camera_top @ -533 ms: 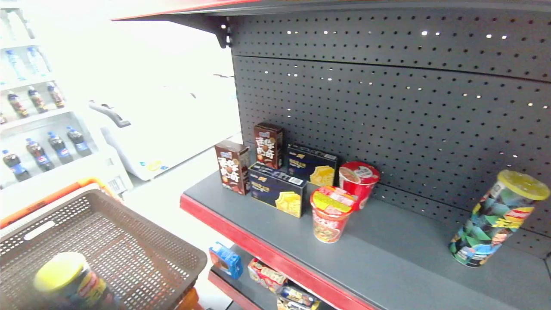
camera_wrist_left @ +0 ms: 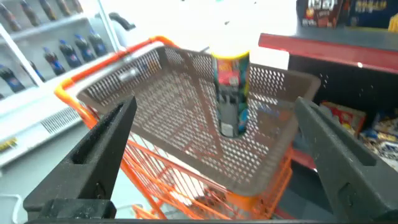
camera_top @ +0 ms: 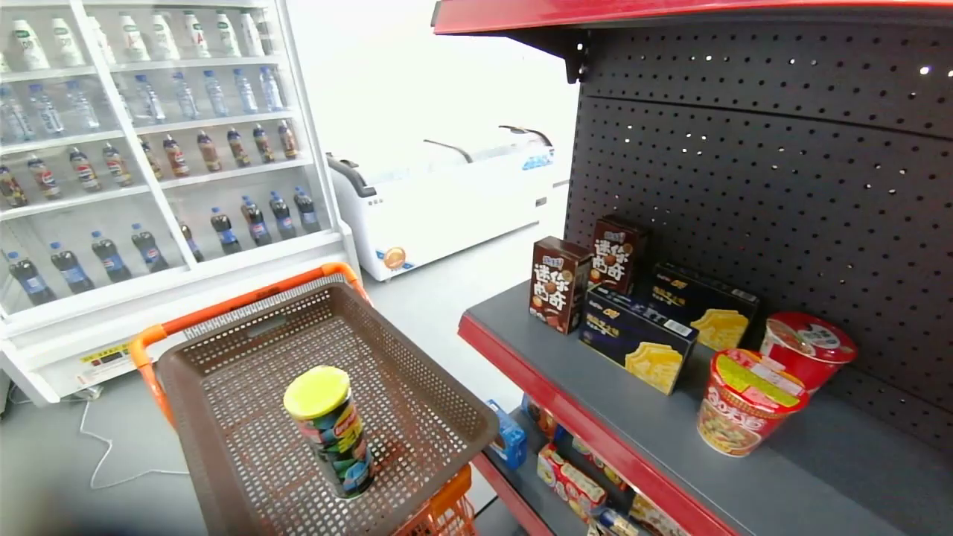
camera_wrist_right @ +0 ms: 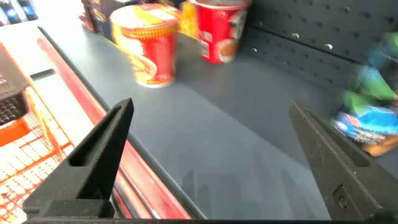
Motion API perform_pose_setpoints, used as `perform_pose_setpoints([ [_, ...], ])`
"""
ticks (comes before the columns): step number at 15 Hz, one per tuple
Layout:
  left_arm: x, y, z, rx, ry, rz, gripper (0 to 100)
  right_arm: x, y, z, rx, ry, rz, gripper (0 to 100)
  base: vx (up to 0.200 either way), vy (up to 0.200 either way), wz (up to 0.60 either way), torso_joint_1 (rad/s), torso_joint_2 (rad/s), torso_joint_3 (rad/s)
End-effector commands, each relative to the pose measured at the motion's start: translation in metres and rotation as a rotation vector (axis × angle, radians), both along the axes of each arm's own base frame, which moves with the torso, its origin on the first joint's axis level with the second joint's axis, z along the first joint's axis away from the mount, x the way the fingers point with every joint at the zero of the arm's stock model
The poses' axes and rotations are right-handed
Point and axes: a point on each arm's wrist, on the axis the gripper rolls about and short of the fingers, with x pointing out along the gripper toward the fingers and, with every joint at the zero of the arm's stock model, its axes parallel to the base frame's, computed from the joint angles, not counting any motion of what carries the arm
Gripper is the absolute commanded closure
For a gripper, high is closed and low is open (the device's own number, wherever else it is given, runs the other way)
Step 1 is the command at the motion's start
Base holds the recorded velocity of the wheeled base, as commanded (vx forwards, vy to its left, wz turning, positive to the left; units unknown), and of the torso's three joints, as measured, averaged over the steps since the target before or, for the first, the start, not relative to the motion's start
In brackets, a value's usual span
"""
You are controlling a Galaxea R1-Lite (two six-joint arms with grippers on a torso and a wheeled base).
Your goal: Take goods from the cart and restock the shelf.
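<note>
The grey shelf (camera_top: 640, 420) with a red front edge carried two brown boxes (camera_top: 558, 284) near its left end, two dark blue boxes (camera_top: 640, 340) just beside them, and two noodle cups (camera_top: 744, 403) further right. The brown cart basket (camera_top: 428, 372) held one upright yellow-lidded can (camera_top: 333, 430).

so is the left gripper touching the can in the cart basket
Apart. The left wrist view shows the left gripper's open fingers well short of the can, which stands free in the basket with bare mesh between them.

Can (camera_wrist_right: 372, 115) on shelf (camera_wrist_right: 236, 149) blurred, cut off at view's edge; lower-shelf goods (camera_top: 572, 482) partly hidden.
</note>
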Motion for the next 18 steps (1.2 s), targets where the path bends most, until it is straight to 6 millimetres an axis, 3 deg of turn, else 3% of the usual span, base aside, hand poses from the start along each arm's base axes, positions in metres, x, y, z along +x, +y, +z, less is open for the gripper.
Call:
perform_pose_setpoints([
  [1, -0.004, 0.0, 0.054, 0.043, 0.051, 0.009, 0, 0.0, 0.0, 0.0, 0.0, 0.002, 0.0, 0, 0.0, 0.0, 0.0, 0.0, 0.0, 0.0],
  [3, 0.007, 0.0, 0.07, -0.01, 0.28, 0.013, 0, 0.0, 0.0, 0.0, 0.0, 0.002, 0.0, 0, 0.0, 0.0, 0.0, 0.0, 0.0, 0.0],
  [4, 0.01, 0.0, 0.071, -0.021, 0.3, 0.014, 0, 0.0, 0.0, 0.0, 0.0, 0.002, 0.0, 0, 0.0, 0.0, 0.0, 0.0, 0.0, 0.0],
  [5, 0.034, 0.0, 0.079, -0.064, 0.415, -0.006, 0, 0.0, 0.0, 0.0, 0.0, 0.002, 0.0, 0, 0.0, 0.0, 0.0, 0.0, 0.0, 0.0],
  [7, 0.054, -0.004, 0.079, -0.139, 0.525, -0.097, 0, 0.0, 0.0, 0.0, 0.0, 0.002, 0.0, 0, 0.0, 0.0, 0.0, 0.0, 0.0, 0.0],
  [10, 0.082, -0.006, 0.082, -0.172, 0.605, -0.039, 0, 0.0, 0.0, 0.0, 0.0, 0.002, 0.0, 0, 0.0, 0.0, 0.0, 0.0, 0.0, 0.0],
  [14, 0.133, -0.009, 0.06, -0.081, 0.784, -0.098, 0, 0.0, 0.0, 0.0, 0.0, 0.002, 0.0, 0, 0.0, 0.0, 0.0, 0.0, 0.0, 0.0],
  [18, 0.165, -0.011, 0.016, 0.067, 0.828, -0.156, 0, 0.0, 0.0, 0.0, 0.0, 0.002, 0.0, 0, 0.0, 0.0, 0.0, 0.0, 0.0, 0.0],
])
